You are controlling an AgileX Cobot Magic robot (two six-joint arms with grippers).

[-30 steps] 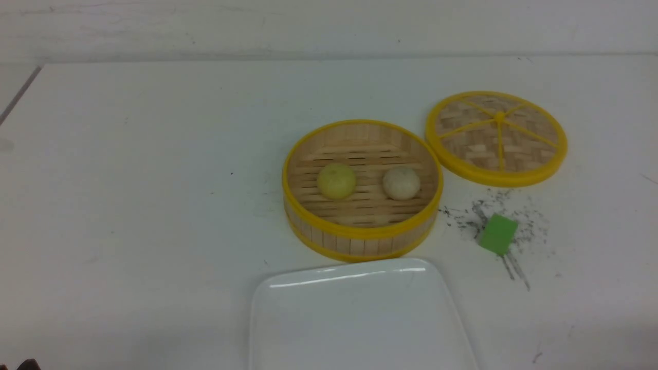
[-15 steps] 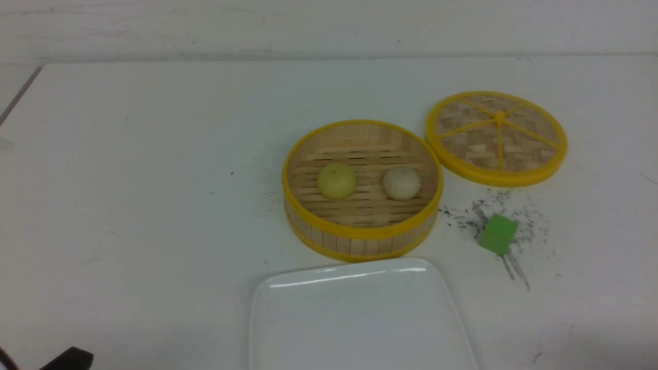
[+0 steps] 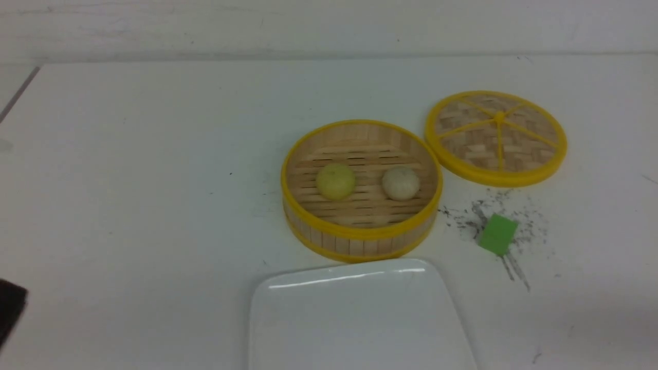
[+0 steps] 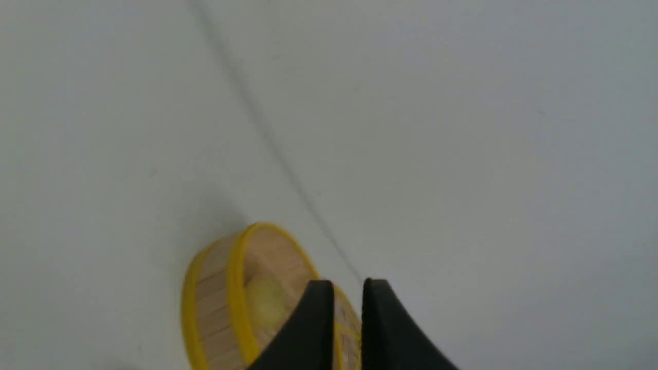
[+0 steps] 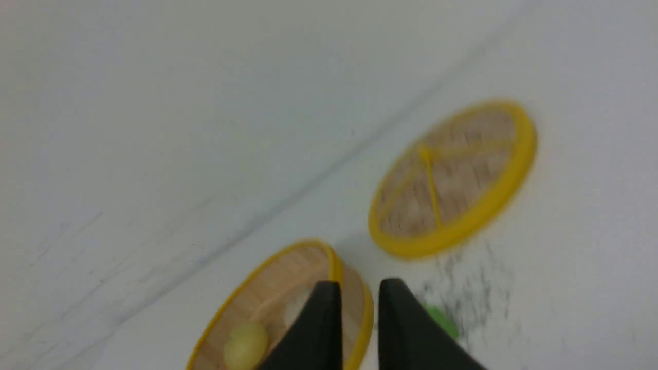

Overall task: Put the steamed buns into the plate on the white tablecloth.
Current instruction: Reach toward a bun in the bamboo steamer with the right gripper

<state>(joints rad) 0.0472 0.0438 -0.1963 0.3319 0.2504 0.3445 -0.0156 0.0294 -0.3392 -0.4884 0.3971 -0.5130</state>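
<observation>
- Presently, at the far left edge of the front view, a dark piece of the left arm [image 3: 10, 308] juts in over the white tablecloth [image 3: 128, 180]. It is cut off and blurred.
- The left end effector [image 4: 347, 288] points toward the steamer [image 3: 360, 234], well apart from it. Its fingers stand narrowly apart with nothing between them, and they hide part of the steamer's rim.
- The steamed buns sit apart inside the open steamer, the pale yellow bun [image 3: 335, 181] on the left and the off-white bun [image 3: 401, 183] on the right.
- The plate [image 3: 360, 318] lies bare just in front of the steamer, its near edge cut off.
- The right end effector [image 5: 360, 288] shows only in its blurred wrist view. Its fingers are narrowly apart and empty, and one partly hides the off-white bun.
- The lid [image 3: 496, 137] lies flat to the right of the steamer, with the green block [image 3: 497, 234] nearer, on dark specks.
</observation>
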